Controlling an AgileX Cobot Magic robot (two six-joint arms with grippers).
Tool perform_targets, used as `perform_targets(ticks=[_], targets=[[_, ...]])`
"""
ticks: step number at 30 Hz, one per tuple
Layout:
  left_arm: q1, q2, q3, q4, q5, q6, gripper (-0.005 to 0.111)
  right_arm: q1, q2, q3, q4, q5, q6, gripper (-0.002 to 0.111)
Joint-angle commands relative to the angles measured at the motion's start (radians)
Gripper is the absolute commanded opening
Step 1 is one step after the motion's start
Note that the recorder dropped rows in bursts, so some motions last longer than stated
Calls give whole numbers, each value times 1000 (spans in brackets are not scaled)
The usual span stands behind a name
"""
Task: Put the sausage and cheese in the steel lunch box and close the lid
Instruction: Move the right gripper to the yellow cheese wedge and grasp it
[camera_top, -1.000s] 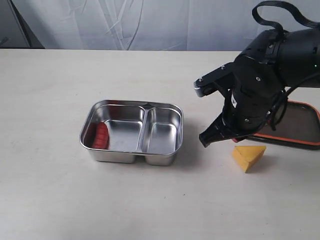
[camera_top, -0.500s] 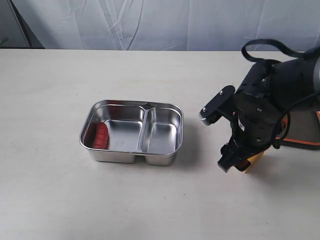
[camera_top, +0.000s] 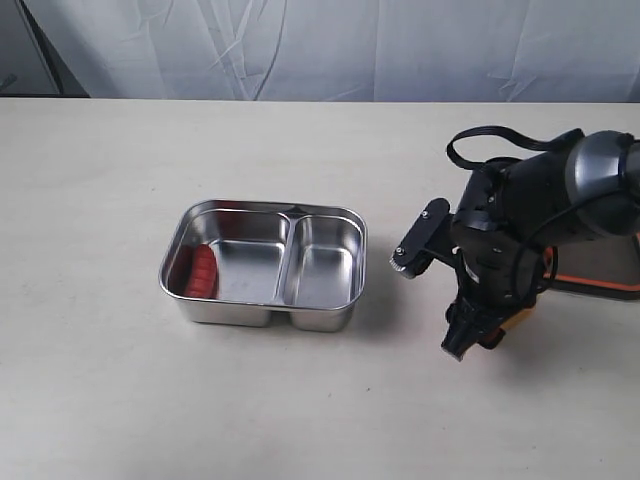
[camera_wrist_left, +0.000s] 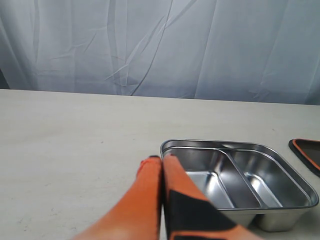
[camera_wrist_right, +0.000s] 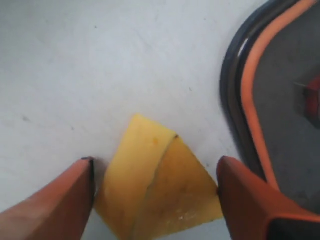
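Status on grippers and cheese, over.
Right gripper open, straddling cheese on table. Left gripper shut, empty, facing steel lunch box. Sausage in larger compartment. Lid off, close beside cheese.

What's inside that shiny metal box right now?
In the steel lunch box, a red sausage lies in the larger compartment, against the outer wall. The smaller compartment shows only bare steel. The near inner wall is hidden.

Pale beige table before a creased white curtain.
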Motion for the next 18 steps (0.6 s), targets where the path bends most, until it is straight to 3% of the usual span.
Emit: perform_targets(ticks=[1, 8, 18], targets=[[-8, -5, 5, 0, -7, 1, 0, -5, 35, 4, 17, -1, 50, 40], [-8, -5, 5, 0, -7, 1, 0, -5, 36, 4, 47, 11, 59, -1], [-8, -5, 5, 0, -7, 1, 0, -5, -35, -11, 204, 33, 85, -1]])
